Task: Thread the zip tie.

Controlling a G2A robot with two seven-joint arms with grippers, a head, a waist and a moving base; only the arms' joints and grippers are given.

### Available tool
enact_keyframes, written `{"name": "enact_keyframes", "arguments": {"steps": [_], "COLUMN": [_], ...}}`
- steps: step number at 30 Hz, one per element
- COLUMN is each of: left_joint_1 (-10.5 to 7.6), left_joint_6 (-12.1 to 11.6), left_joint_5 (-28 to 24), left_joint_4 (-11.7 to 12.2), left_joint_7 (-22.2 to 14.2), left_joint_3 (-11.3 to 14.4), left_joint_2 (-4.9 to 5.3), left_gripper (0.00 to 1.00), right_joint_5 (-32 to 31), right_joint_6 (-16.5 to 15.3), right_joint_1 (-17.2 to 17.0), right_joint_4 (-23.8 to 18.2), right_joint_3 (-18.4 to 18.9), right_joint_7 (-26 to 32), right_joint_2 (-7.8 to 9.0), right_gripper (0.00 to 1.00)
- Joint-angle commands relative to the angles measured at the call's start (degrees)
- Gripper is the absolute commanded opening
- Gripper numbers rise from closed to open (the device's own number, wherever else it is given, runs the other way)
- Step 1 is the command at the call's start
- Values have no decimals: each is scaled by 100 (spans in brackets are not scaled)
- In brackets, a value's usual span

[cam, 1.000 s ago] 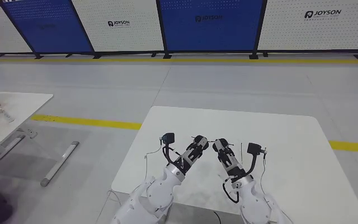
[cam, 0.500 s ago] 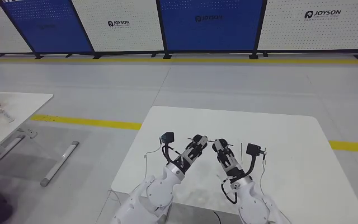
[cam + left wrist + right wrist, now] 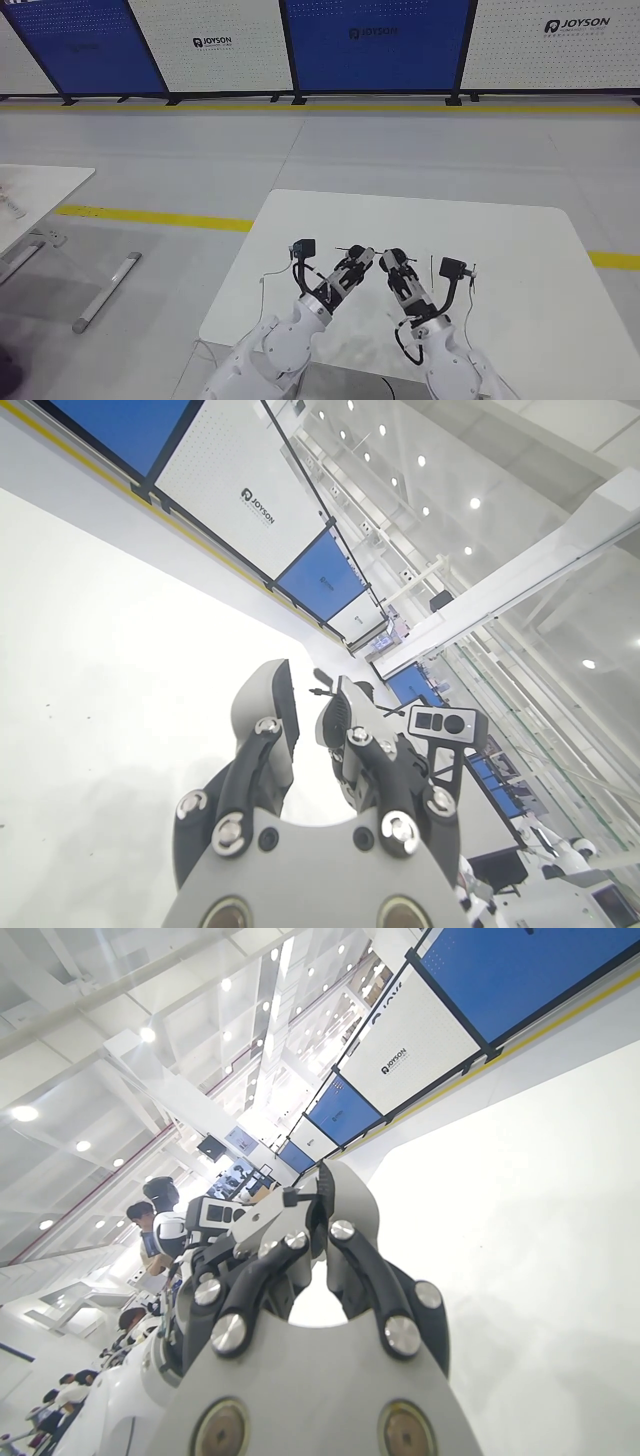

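Over the near middle of the white table (image 3: 500,225), my two grippers face each other, tips almost touching. My right gripper (image 3: 390,262) (image 3: 320,1180) is shut on the thin black zip tie (image 3: 296,1198). A short end of the tie (image 3: 320,689) sticks out past its tips. A thin dark strip (image 3: 432,268) runs beside the right wrist. My left gripper (image 3: 360,260) (image 3: 310,685) is open by a narrow gap with nothing between its pads. One left fingertip (image 3: 282,680) sits just beside the tie's free end.
The bare table surface stretches far and to the right of both arms. Its left edge (image 3: 232,285) lies close to the left arm. Blue and white panels (image 3: 375,45) stand across the floor, far off. Another table's corner (image 3: 40,190) is at the far left.
My left gripper has edged slightly toward the right gripper. The right arm has stayed nearly still.
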Motion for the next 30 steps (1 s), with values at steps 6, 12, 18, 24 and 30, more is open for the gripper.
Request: {"name": "enact_keyframes", "arguments": {"steps": [6, 12, 18, 24, 30], "left_joint_1": [-24, -36, -47, -51, -64], "left_joint_6": [35, 13, -73, -60, 19], "left_joint_5": [11, 7, -18, -12, 60], "left_joint_4": [-17, -13, -12, 0, 21], "left_joint_7": [10, -40, -93, -90, -28], "left_joint_3": [7, 5, -6, -38, -23], "left_joint_2": [-4, -1, 4, 9, 4], "left_gripper": [0, 0, 0, 0, 0], "right_joint_5": [-18, 4, 88, 275, 335], "right_joint_6": [-9, -15, -27, 0, -27], "right_joint_1": [7, 39, 84, 97, 60], "right_joint_4": [31, 46, 37, 32, -22], "right_joint_3": [-12, -22, -20, 9, 63], "right_joint_7": [-36, -3, 178, 312, 274], "right_joint_2": [-5, -10, -8, -8, -1], "right_gripper": [0, 0, 0, 0, 55]}}
